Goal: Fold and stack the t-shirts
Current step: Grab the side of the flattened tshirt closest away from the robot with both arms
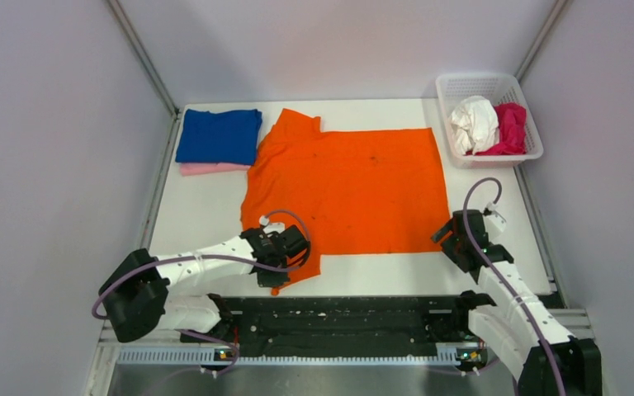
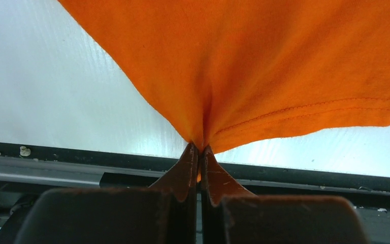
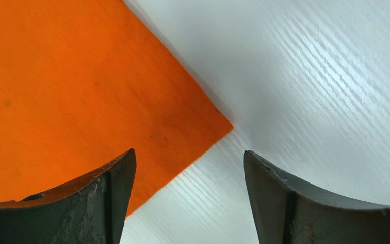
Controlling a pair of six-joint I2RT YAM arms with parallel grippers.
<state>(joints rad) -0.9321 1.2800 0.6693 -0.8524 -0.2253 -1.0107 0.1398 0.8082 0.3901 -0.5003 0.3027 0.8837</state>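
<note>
orange shirt [image 1: 347,190]: spread flat on bench [image 1: 198,219] | my left end effector [image 2: 199,148]: clamped on its near-left sleeve hem | my right end effector [image 3: 189,156]: wide, holding nothing, over its near-right corner | blue shirt [image 1: 219,136]: folded on pink shirt [image 1: 213,168], just beside its far-left sleeve | white shirt [image 1: 473,124], magenta shirt [image 1: 509,128]: crumpled in basket [image 1: 489,80], beyond its far-right corner

You see the white table [image 1: 198,216] carrying 4 things: an orange t-shirt [image 1: 355,186] spread mid-table, a blue t-shirt on a pink t-shirt [image 1: 210,168] far left, a white basket [image 1: 480,77] far right.
</note>
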